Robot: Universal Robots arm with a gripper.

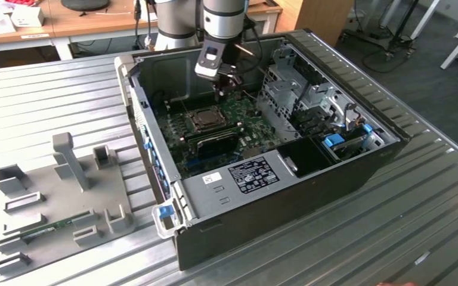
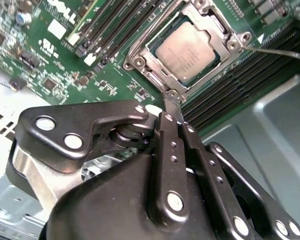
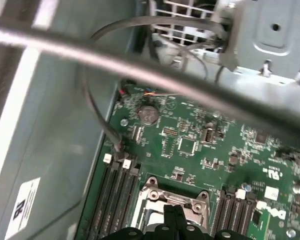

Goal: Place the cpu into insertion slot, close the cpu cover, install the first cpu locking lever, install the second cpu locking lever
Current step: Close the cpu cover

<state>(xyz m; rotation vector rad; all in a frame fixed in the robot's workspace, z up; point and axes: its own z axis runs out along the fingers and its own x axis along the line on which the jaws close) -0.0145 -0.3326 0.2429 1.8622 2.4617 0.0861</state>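
The cpu (image 2: 187, 52) lies flat in the insertion slot (image 1: 205, 118) on the green motherboard (image 1: 249, 128), inside the open computer case. The silvery cpu cover (image 2: 225, 36) lies down around the chip, which shows through its window. A thin lever rod (image 2: 277, 51) sticks out sideways from one corner of the socket. My gripper (image 2: 173, 100) is shut with nothing between its fingers, and its tips hover at the socket's edge. In the exterior view the gripper (image 1: 227, 91) hangs just above the board, beside the socket. In the first wrist view the fingertips (image 3: 175, 212) cover part of the insertion slot (image 3: 160, 197).
Black memory slots (image 2: 115, 30) flank the socket on both sides. A metal drive cage (image 1: 293, 83) and the case walls (image 1: 138, 95) close in around the arm. A dark cable (image 3: 97, 115) loops down to the board. A grey fixture plate (image 1: 62, 190) lies on the table.
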